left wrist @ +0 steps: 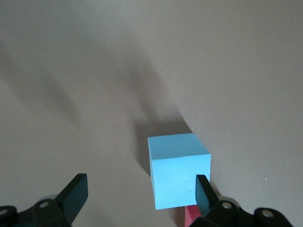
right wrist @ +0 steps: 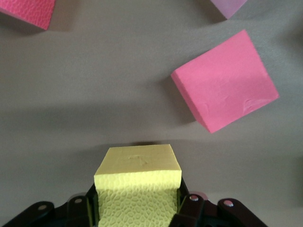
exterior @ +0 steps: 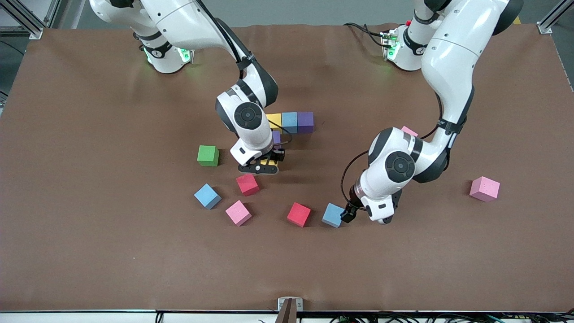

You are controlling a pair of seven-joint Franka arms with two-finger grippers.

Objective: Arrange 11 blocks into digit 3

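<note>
A yellow block (exterior: 274, 121), a blue one (exterior: 289, 122) and a purple one (exterior: 305, 122) stand in a touching row mid-table, with a second purple block (exterior: 276, 137) against the yellow end. My right gripper (exterior: 264, 168) is low beside that purple block, shut on a yellow block (right wrist: 138, 184). My left gripper (left wrist: 140, 196) is open, one finger (left wrist: 203, 191) beside a loose blue block (left wrist: 177, 170) (exterior: 332, 215). Loose blocks nearer the camera: red (exterior: 247, 184), blue (exterior: 207, 196), pink (exterior: 238, 212), red (exterior: 299, 214).
A green cube (exterior: 208, 155) sits toward the right arm's end, beside the right gripper. A pink block (exterior: 484, 189) lies alone toward the left arm's end, and another pink one (exterior: 409, 131) peeks out above the left arm's wrist. The brown table (exterior: 112, 251) is bare near the camera.
</note>
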